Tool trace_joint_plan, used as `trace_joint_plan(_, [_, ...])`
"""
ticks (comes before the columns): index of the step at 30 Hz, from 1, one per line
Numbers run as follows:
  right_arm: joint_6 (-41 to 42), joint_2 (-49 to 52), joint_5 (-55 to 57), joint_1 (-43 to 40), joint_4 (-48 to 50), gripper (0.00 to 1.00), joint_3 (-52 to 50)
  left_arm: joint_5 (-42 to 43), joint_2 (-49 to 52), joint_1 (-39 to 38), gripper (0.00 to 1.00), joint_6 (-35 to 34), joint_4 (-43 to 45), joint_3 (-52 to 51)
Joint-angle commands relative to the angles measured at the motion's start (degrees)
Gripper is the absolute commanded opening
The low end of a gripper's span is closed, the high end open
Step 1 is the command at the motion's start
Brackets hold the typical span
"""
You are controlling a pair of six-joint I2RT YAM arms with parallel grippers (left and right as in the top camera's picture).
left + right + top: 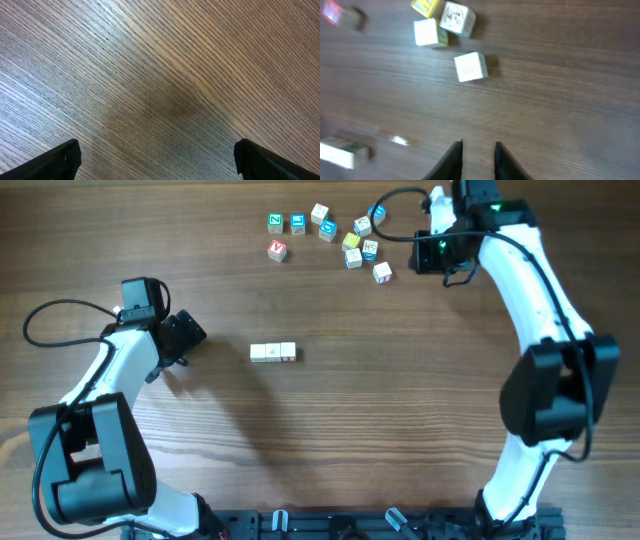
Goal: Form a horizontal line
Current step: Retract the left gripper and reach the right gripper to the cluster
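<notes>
Three small whitish cubes sit side by side in a short straight row (273, 352) at the table's middle. A loose cluster of coloured cubes (330, 232) lies at the far side. My right gripper (420, 256) hovers just right of that cluster, near a white cube (382, 272). In the right wrist view its gripper (478, 150) has the jaws drawn close together with nothing between them, and the white cube (470, 66) lies ahead of the tips. My left gripper (190, 332) stands open left of the row. Its wrist view shows the gripper (160, 162) over bare wood.
Beyond the white cube in the right wrist view lie more cubes (437, 22). A blurred pale block (342, 151) is at the lower left edge. The wooden table (400, 410) runs to the arm bases at the near edge.
</notes>
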Motion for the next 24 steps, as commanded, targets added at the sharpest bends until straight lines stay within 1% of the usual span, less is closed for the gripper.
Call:
trace_joint_plan(1, [-3.54, 5.33, 2.99, 2.01, 2.19, 0.08, 0.96, -0.35, 0.28, 0.35, 1.00, -0.57, 0.00, -0.37])
trace_joint_plan(2, [-3.48, 6.32, 4.00, 2.43, 3.85, 0.13, 0.96, -0.35, 0.28, 0.35, 1.00, -0.57, 0.02, -0.37])
trace_joint_plan(3, [-3.54, 7.15, 4.11, 2.84, 5.73, 0.16, 0.96, -0.35, 0.31, 0.35, 1.00, -0.57, 0.00, -0.37])
trace_joint_plan(4, [-3.89, 7.96, 4.11, 3.34, 7.91, 0.24, 0.96, -0.35, 0.28, 0.35, 1.00, -0.57, 0.02, -0.37])
trace_joint_plan(6, [-4.81, 8.96, 5.16, 4.37, 11.23, 0.49, 0.96, -0.35, 0.31, 0.35, 1.00, -0.57, 0.02, -0.37])
trace_joint_plan(7, [-5.09, 9.27, 6.56, 4.85, 12.46, 0.56, 0.87, -0.35, 0.28, 0.35, 1.00, -0.57, 0.02, -0.37])
trace_joint_plan(9, [-7.41, 9.81, 7.56, 5.70, 14.67, 0.58, 0.87, -0.35, 0.28, 0.35, 1.00, -0.57, 0.02, -0.37])
trace_joint_plan(10, [-7.67, 10.45, 7.58, 6.14, 15.78, 0.61, 0.87, -0.35, 0.31, 0.35, 1.00, -0.57, 0.02, -0.37])
trace_joint_plan(16, [-8.85, 14.16, 8.46, 7.04, 18.51, 0.61, 0.81, -0.35, 0.28, 0.35, 1.00, -0.57, 0.00, -0.37])
trace_joint_plan(17, [-8.85, 14.38, 8.46, 7.04, 18.69, 0.58, 0.81, -0.35, 0.31, 0.35, 1.00, -0.57, 0.02, -0.37])
trace_joint_plan(19, [-8.85, 14.51, 8.50, 7.04, 18.43, 0.57, 0.81, -0.35, 0.28, 0.35, 1.00, -0.57, 0.02, -0.37])
trace_joint_plan(21, [-8.79, 14.51, 9.16, 7.04, 18.40, 0.52, 0.81, -0.35, 0.28, 0.35, 1.00, -0.57, 0.02, -0.37])
trace_joint_plan(22, [-8.74, 14.51, 9.16, 7.04, 18.38, 0.47, 0.81, -0.35, 0.28, 0.35, 1.00, -0.57, 0.02, -0.37])
trace_joint_plan(24, [-8.63, 14.51, 9.14, 7.04, 17.94, 0.46, 0.81, -0.35, 0.31, 0.35, 1.00, -0.57, 0.02, -0.37])
